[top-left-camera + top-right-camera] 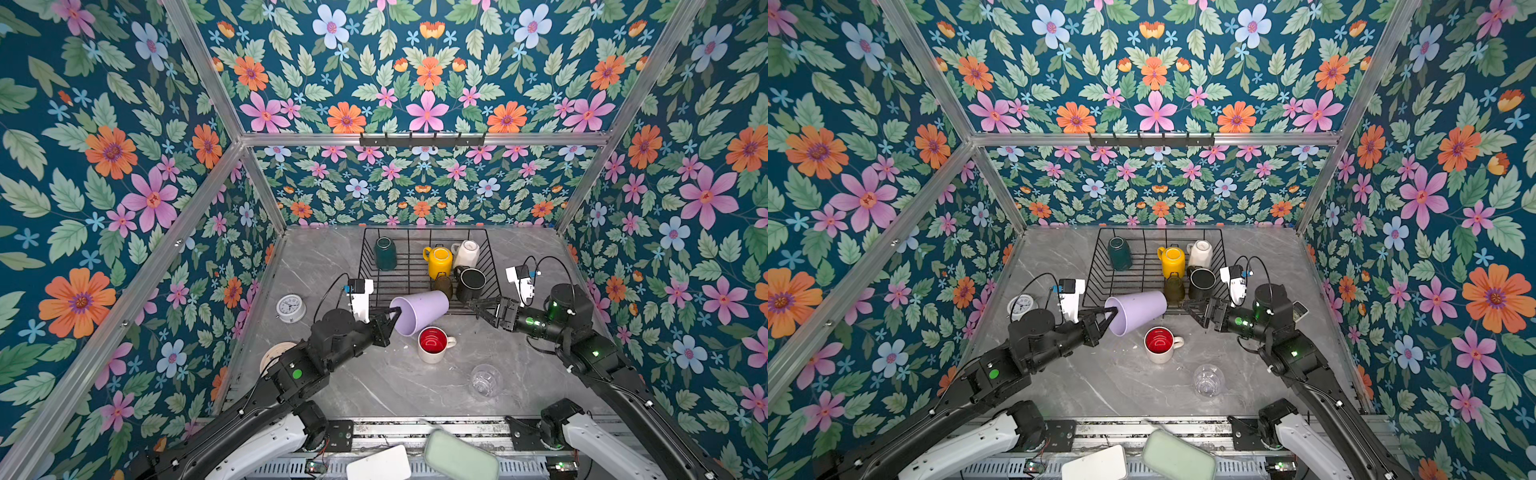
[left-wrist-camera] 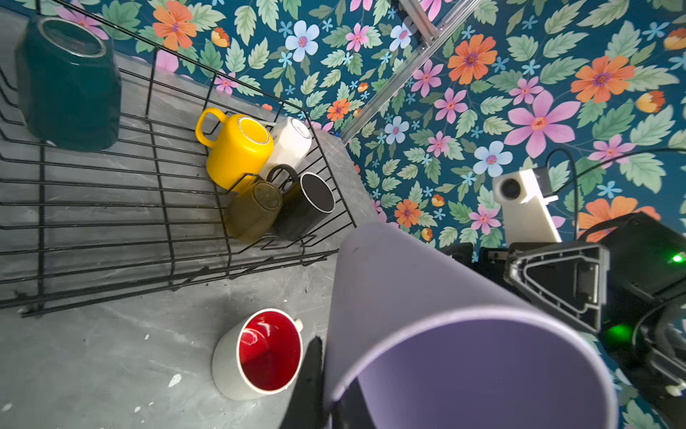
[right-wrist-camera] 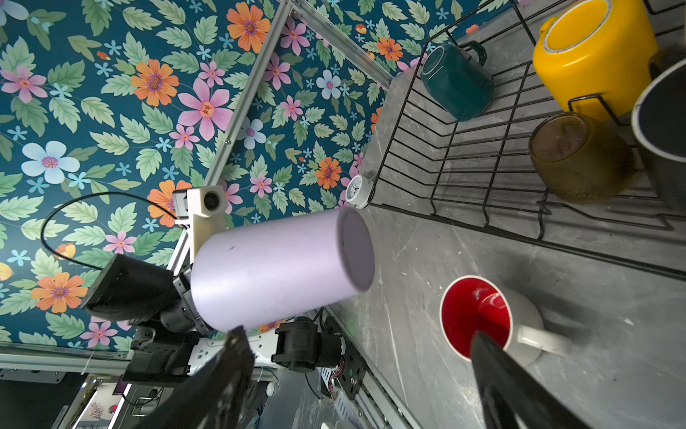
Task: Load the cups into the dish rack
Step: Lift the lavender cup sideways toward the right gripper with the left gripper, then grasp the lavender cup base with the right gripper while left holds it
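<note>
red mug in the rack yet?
No, the red mug stands upright on the table, in front of the rack.

Dish rack (image 1: 409,270) at 12 o'clock of the table (image 1: 374,386): teal mug (image 1: 385,253) at 10; yellow mug (image 1: 438,262), white mug (image 1: 466,253) at 2; olive glass (image 1: 442,286), black mug (image 1: 470,284) at 4. Left gripper (image 1: 393,316) pinches lilac tumbler (image 1: 422,311) by the rim, sideways over the rack's 6 o'clock edge. Right gripper (image 1: 476,308), jaws apart, empty, at 5. On the table toward 6: red-inside white mug (image 1: 433,345), clear glass (image 1: 485,380).
</note>
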Tool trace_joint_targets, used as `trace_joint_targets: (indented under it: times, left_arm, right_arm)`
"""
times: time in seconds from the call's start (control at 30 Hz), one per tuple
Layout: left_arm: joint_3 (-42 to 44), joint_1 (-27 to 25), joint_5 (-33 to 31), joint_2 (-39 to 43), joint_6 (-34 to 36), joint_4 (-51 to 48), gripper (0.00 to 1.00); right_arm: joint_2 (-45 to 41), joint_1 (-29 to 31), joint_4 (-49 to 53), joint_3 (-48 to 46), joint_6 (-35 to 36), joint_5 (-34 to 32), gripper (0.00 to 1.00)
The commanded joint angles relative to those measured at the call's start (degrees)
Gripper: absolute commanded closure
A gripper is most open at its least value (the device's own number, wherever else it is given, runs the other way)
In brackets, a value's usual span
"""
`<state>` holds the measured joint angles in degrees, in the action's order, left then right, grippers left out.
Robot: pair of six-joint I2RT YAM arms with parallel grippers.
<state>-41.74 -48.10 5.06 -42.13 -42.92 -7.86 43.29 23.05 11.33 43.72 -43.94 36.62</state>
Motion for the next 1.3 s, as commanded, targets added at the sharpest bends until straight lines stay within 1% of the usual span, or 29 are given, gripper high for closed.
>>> trace_joint_targets:
  times: [0.0, 0.1, 0.2, 0.3, 0.4, 0.5, 0.6, 0.8, 0.87, 0.97, 1.27]
  left_arm:
    - [1.3, 5.9, 15.1, -1.6, -0.8, 10.5, 1.00]
    - [5.6, 13.0, 26.2, -3.2, -6.2, 21.9, 1.00]
    - [10.1, 17.6, 34.5, -5.1, -13.4, 36.0, 1.00]
    - [12.5, 19.2, 38.7, -7.2, -17.6, 45.7, 1.00]
    - [13.2, 19.6, 40.3, -9.0, -19.1, 48.7, 1.00]
    - [14.2, 19.8, 42.3, -10.7, -21.7, 54.6, 1.00]
    - [14.3, 19.9, 43.4, -11.8, -22.2, 55.0, 1.00]
    - [15.0, 19.9, 44.1, -12.3, -22.6, 55.7, 1.00]
    - [15.0, 19.9, 44.3, -12.3, -22.7, 55.7, 1.00]
    - [15.0, 19.9, 44.6, -12.3, -22.9, 55.9, 1.00]
    - [14.8, 19.9, 45.6, -12.6, -23.9, 56.5, 1.00]
  right_arm:
    - [-0.6, -0.1, -0.8, -0.2, 0.3, 1.2, 0.09]
    - [-0.7, -0.2, -0.6, -0.1, 0.8, 2.0, 0.09]
    - [-0.7, -0.2, -0.5, 0.1, 1.5, 3.4, 0.09]
    - [0.2, -0.1, -1.4, 0.6, 2.5, 6.6, 0.09]
    - [1.8, -0.1, -2.7, 1.6, 3.1, 10.3, 0.09]
    - [3.0, -0.1, -4.5, 2.1, 3.0, 11.6, 0.09]
    - [3.6, 0.0, -7.4, 2.5, 2.2, 11.9, 0.09]
    - [6.5, 0.0, -17.2, 3.1, -2.0, 16.8, 0.08]
    - [7.4, 0.4, -17.9, 3.7, -2.2, 17.4, 0.08]
    - [8.9, 1.7, -18.1, 4.3, -1.9, 17.1, 0.08]
    - [15.0, 8.1, -21.8, 5.9, -2.3, 16.2, 0.08]
